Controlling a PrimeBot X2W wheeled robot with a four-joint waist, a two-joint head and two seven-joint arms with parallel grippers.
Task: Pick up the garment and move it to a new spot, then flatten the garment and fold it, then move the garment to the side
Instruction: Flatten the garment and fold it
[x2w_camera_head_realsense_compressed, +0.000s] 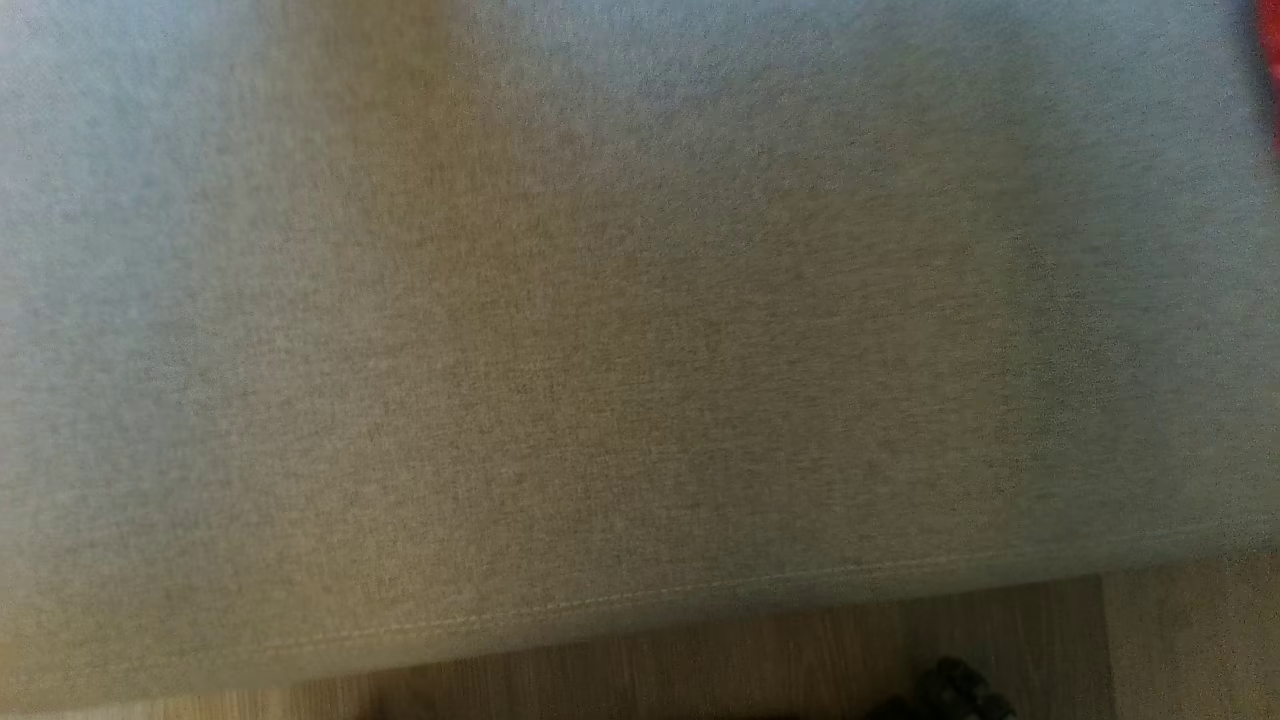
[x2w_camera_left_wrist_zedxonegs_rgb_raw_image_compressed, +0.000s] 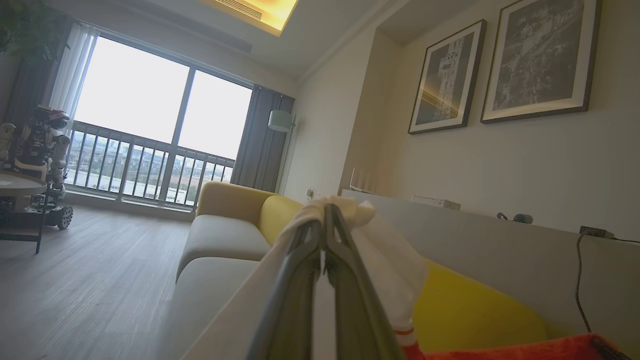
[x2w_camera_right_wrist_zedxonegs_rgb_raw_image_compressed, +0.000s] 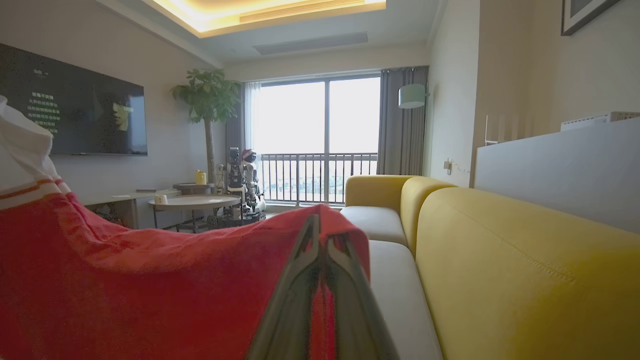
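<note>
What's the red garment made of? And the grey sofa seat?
The garment looks like soft, slightly fuzzy cloth, maybe cotton: matte red, and it drapes and sags. The sofa seat looks like woven grey fabric, matte, with speckled threads and a stitched seam.

left gripper (x2w_camera_left_wrist_zedxonegs_rgb_raw_image_compressed: 327, 212) clamped, fingers pressed together, pinching the white edge of the garment (x2w_camera_left_wrist_zedxonegs_rgb_raw_image_compressed: 387, 260) at the tips. right gripper (x2w_camera_right_wrist_zedxonegs_rgb_raw_image_compressed: 324, 230) likewise closed, gripping its red part. left wrist is rolled, right wrist about level.
</note>
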